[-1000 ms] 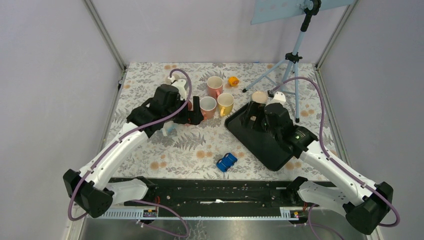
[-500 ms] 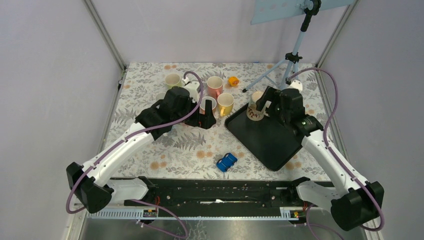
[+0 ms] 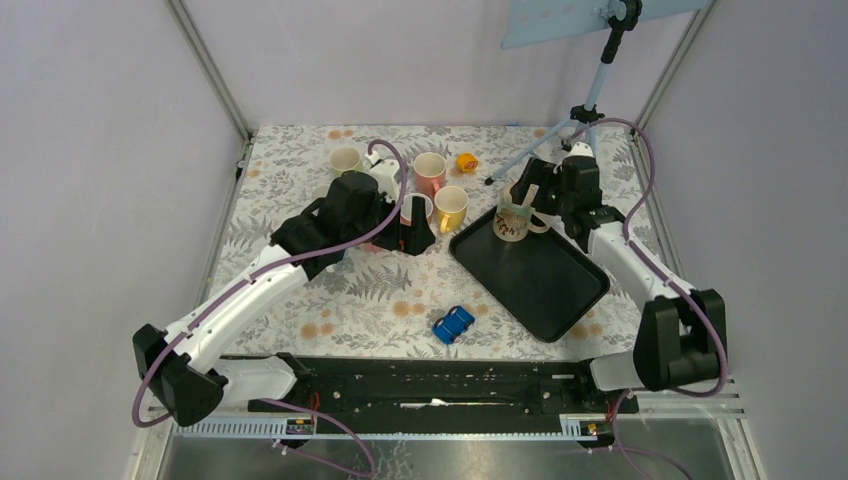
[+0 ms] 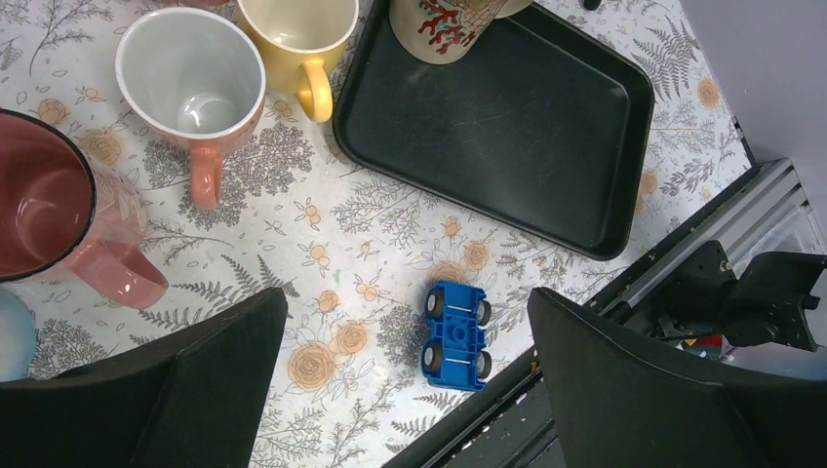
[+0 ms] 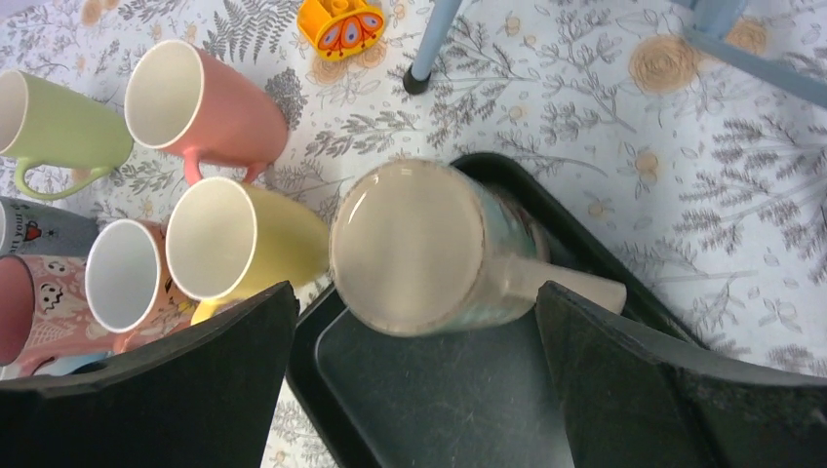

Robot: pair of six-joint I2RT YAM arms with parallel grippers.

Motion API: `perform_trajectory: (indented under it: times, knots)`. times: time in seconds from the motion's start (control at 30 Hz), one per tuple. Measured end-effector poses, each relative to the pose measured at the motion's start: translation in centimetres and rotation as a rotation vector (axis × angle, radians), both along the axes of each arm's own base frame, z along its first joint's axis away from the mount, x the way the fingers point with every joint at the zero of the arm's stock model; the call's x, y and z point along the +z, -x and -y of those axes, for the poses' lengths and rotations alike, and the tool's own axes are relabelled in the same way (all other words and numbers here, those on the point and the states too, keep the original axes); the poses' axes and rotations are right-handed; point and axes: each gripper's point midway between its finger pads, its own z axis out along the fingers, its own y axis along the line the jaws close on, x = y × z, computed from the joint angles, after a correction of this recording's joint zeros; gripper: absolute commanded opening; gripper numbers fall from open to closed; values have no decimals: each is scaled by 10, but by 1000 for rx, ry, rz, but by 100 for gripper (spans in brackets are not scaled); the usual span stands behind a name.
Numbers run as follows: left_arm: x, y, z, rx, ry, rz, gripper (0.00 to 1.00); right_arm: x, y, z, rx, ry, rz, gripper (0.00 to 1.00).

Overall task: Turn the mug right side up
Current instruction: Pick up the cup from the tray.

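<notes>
**Task object.** The mug [image 5: 419, 244] stands upside down on the black tray [image 5: 458, 409], with its flat base facing up and its handle toward the right of the right wrist view. The left wrist view shows a red coral pattern on its wall. In the top view the mug [image 3: 512, 222] occupies the far part of the tray [image 3: 545, 285], close to the far-left rim.

**Right gripper.** The right gripper [image 3: 532, 200] hangs above the mug. Its fingers [image 5: 195, 375] are spread wide. In the wrist view they flank the mug on both sides, with a gap visible only on the left side. Nothing is held.

**Left gripper.** The left gripper [image 3: 412, 236] hovers over the floral tablecloth [image 3: 370, 290], next to a cluster of upright mugs. Its fingers [image 4: 195, 390] are also spread wide, with nothing between them.

**Surroundings.**
- The yellow mug [image 3: 451, 207] stands upright just beside the tray's left rim.
- A pink mug [image 3: 430, 172] stands behind the yellow mug.
- A green mug [image 3: 346, 160] stands farther left.
- An orange toy block [image 3: 466, 161] lies near the foot of a blue tripod [image 3: 590, 115].
- A blue toy car [image 3: 454, 324] rests on the tablecloth near the tray's near-left rim, apart from the tray.
</notes>
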Motion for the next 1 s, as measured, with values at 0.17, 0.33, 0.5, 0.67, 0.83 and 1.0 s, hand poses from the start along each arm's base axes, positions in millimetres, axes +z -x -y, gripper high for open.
perform_trajectory:
  times: [0.17,0.33,0.5,0.67,0.83,1.0]
  knots:
    - [1,-1,0,-7,-3,15,99,-4,-26,-4,62,-9,18,100]
    - [-1,-3,1,-13,-13,18,99,-4,-41,-11,118,-36,43,100]
    - [-7,-6,3,-14,-22,7,99,-10,-46,-12,139,-53,38,100]
    - [-10,-8,5,-16,-25,4,99,-13,-46,-14,153,-76,27,100]
    - [-11,-10,8,-22,-21,7,99,-10,-46,-19,161,-112,34,100]
    - [-11,-10,9,-25,-19,7,99,-16,-43,-20,153,-129,21,100]
